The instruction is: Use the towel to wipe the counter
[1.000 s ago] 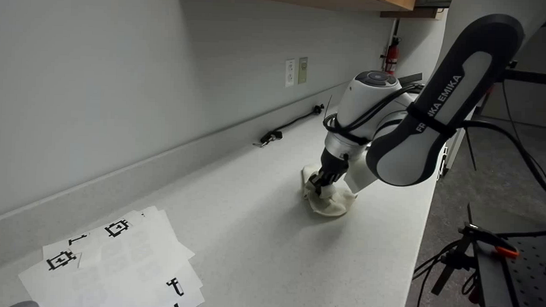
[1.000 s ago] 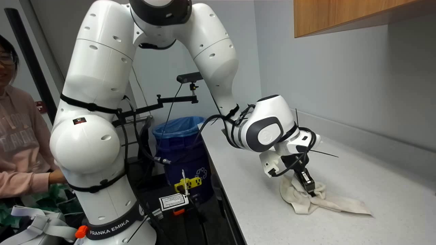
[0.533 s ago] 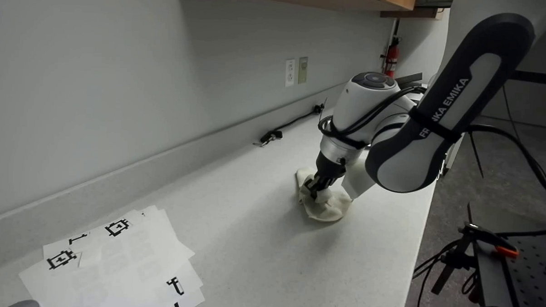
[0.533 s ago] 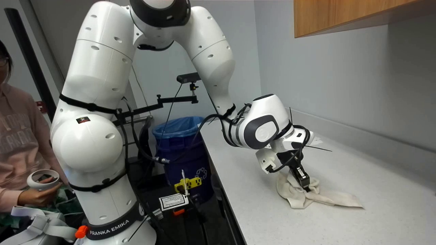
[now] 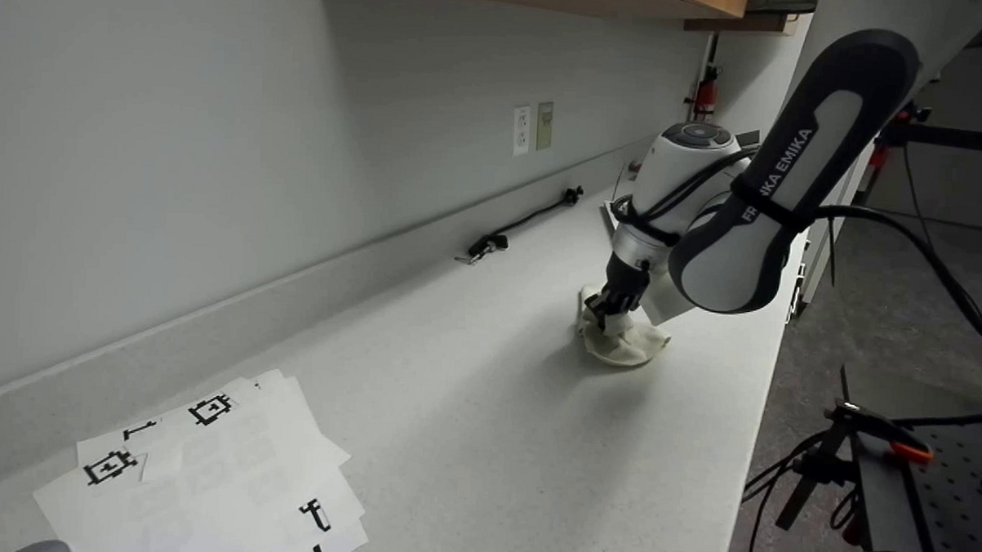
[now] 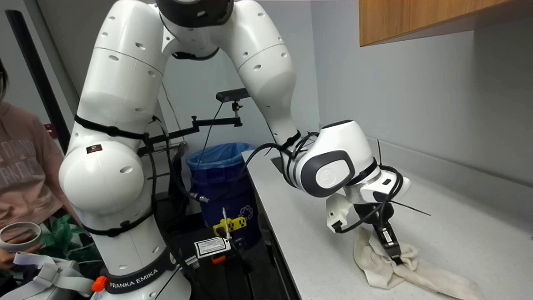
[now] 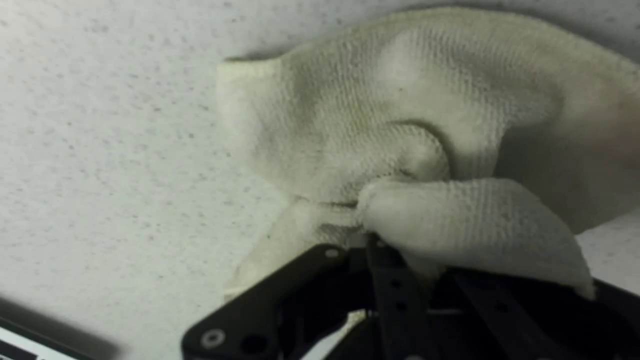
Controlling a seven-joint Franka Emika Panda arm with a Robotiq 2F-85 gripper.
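The cream towel lies bunched on the pale speckled counter (image 5: 469,422) in both exterior views, with the towel's flat fold (image 5: 635,348) on the counter and a long tail (image 6: 441,277) trailing to one side. My gripper (image 5: 604,319) points down into the middle of the towel and also shows in an exterior view (image 6: 396,259). In the wrist view, the dark fingers (image 7: 372,245) are shut on a pinched fold of the towel (image 7: 340,115). The fold bulges over one finger and hides part of the fingertips. The towel's underside is hidden.
White papers with black markings (image 5: 223,471) lie on the counter. A black clamp with a cable (image 5: 488,245) sits along the wall. A wooden cabinet (image 6: 416,21) hangs above. A blue bin (image 6: 218,166) and a person (image 6: 25,166) are beyond the counter's edge.
The gripper and towel first shifted slightly one way, then slid back the opposite way and farther along the counter, away from the papers. The towel has stayed in the grip.
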